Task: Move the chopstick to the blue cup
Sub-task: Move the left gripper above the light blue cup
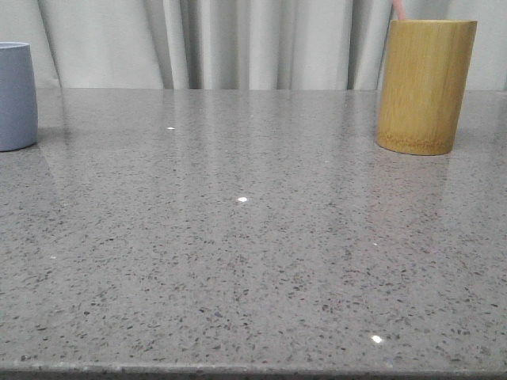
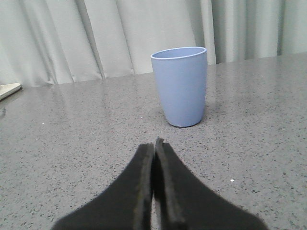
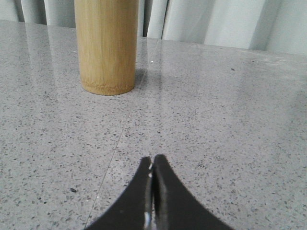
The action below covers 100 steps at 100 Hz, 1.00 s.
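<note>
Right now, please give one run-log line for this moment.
left gripper: shut, empty | right gripper: shut, empty | thin pink chopstick: in bamboo cylinder cup | periwinkle-blue cup: empty

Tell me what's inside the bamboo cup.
A pink chopstick tip pokes above the bamboo cup rim in the front view. The cup's wall hides the rest and anything else inside.
</note>
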{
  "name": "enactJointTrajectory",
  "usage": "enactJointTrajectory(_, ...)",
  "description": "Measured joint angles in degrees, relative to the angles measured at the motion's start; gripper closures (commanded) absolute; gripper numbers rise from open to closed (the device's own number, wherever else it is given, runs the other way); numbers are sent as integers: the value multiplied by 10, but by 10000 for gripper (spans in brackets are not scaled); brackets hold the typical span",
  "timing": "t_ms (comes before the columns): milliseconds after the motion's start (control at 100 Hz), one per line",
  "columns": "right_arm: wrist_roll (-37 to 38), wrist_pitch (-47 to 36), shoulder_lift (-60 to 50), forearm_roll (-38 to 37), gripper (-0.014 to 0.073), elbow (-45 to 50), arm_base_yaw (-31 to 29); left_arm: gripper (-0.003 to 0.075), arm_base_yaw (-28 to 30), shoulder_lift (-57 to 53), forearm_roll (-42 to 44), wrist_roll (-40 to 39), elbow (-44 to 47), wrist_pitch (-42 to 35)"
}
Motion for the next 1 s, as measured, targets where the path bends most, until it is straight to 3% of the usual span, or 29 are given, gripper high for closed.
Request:
enactJointTrajectory(820, 0, 0, 0, 0, 661, 0, 0, 739, 0, 0, 0, 0, 0, 0)
enactJointTrajectory(1000, 0, -47, 0, 0, 661, 0, 0, 739, 0, 0, -5, 0, 0, 0)
